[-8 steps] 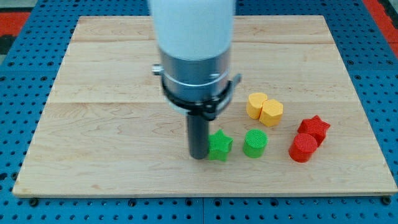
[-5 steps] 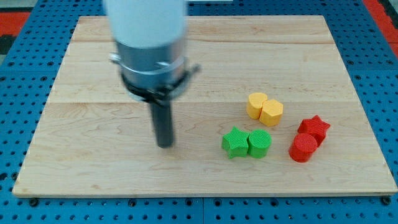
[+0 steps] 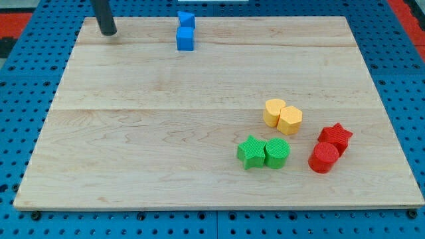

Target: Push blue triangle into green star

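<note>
My tip (image 3: 108, 31) rests near the top-left corner of the wooden table (image 3: 133, 153), well to the view's left of 2 blue blocks at the top edge: a blue triangle (image 3: 186, 18), its shape hard to make out at this angle, sits just above and touching a blue cube (image 3: 185, 39). The end effector here is a plain dark rod with nothing to open or close, and it touches no block. The green star (image 3: 250, 152) lies well apart from the blue pair, toward the view's lower right, pressed against a green cylinder (image 3: 277, 153) on its right. Just above those 2, a yellow pair stands together, a rounded yellow block (image 3: 273, 111) touching a yellow hexagon (image 3: 290, 120). Farther to the view's right, a red star (image 3: 336, 137) sits against a red cylinder (image 3: 324, 158) below and to its left. The table rests on a blue perforated surface (image 3: 20, 119) that frames it on every side, with a red area (image 3: 13, 20) showing at the view's top corners.
</note>
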Robot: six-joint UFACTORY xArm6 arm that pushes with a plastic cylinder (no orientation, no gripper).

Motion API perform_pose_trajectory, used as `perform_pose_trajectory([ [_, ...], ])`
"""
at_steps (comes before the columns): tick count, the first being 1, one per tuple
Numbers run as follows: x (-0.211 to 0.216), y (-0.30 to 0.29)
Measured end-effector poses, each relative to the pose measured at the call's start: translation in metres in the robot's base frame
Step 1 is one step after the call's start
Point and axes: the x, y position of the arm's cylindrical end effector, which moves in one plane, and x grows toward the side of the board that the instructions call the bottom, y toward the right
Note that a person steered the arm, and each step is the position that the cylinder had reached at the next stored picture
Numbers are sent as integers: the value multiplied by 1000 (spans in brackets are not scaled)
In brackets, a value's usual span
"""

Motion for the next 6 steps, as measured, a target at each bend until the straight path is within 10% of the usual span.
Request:
perform_pose_trajectory([
  [6,-15,198],
])
